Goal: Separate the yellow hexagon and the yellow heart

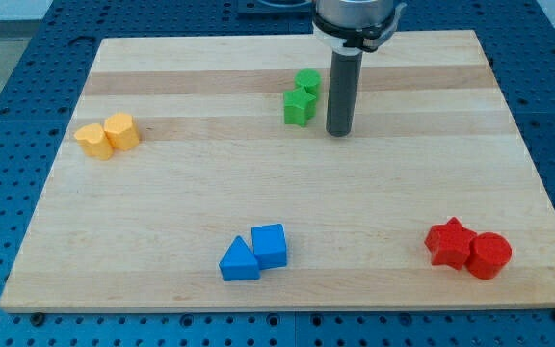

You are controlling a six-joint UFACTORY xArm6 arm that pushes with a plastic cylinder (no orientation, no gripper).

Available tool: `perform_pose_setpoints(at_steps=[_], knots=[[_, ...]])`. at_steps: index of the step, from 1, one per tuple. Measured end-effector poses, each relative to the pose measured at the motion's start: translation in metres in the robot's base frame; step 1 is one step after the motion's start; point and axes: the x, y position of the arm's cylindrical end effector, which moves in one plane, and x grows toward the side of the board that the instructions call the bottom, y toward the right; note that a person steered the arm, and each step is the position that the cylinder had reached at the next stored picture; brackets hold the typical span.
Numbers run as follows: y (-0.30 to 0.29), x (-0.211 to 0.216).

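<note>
— Two yellow blocks, touching, near the surface's left edge in the view: the yellow heart (92, 141) on the left, the yellow hexagon (121, 131) just right of it and slightly higher.

— How will they handle?

— Light and rigid, I'd judge, on smooth wood, so they should slide readily and may spin if struck off-centre. There's no grasping here; my end effector is a bare rod, holding nothing, with no jaws to open. I'd push at the seam between them, or square on one block's outer flat face.

— Where is your tip?

— My tip (340, 132) stands well apart from them, towards the view's top centre, just right of the green pair (302, 96).

— Anything else nearby?

— Not close. Blue pair (254, 253) sits bottom centre, red pair (467, 248) bottom right. Path leftward to the yellows must skirt the greens.
</note>
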Motion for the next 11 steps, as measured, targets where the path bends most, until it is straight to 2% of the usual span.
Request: perform_pose_setpoints(at_steps=[1,2,5,7,8,10,11], knots=[[0.0,0.0],[-0.016,0.02],[-0.227,0.023],[-0.295,0.074],[-0.366,0.083],[-0.367,0.075],[-0.367,0.038]])
